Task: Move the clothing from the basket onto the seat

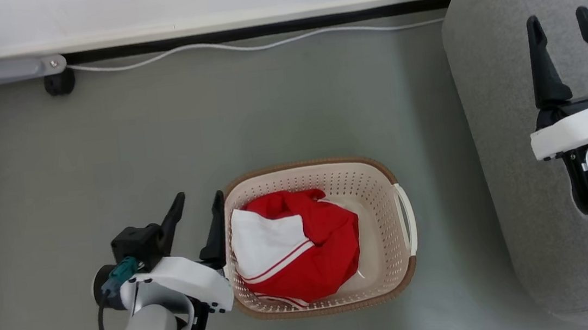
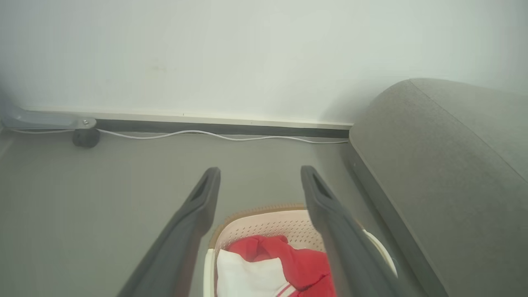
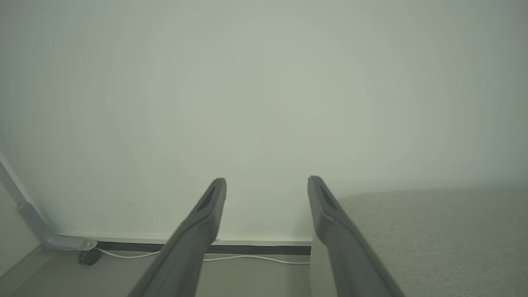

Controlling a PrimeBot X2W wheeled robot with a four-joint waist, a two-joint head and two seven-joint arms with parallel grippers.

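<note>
The cream perforated basket (image 1: 380, 178) with a brown rim stands on the grey floor, and red clothing (image 1: 329, 243) with a white panel is bunched inside it. My left gripper (image 1: 200, 205) hangs open just outside the basket's left rim, nothing between its fingers. From the left wrist view the basket (image 2: 268, 225) and the clothing (image 2: 305, 264) lie below the left gripper (image 2: 260, 173). The light grey seat (image 1: 497, 127) rises at the right. Over it my right gripper (image 1: 558, 21) is open and empty; in its wrist view the right gripper (image 3: 267, 181) faces the wall beside the seat (image 3: 433, 231).
A white cable (image 1: 254, 45) runs along the dark skirting at the wall. A grey frame leg with a black caster (image 1: 59, 82) sits at the back left. Bare grey floor (image 1: 133, 138) spreads between wall and basket.
</note>
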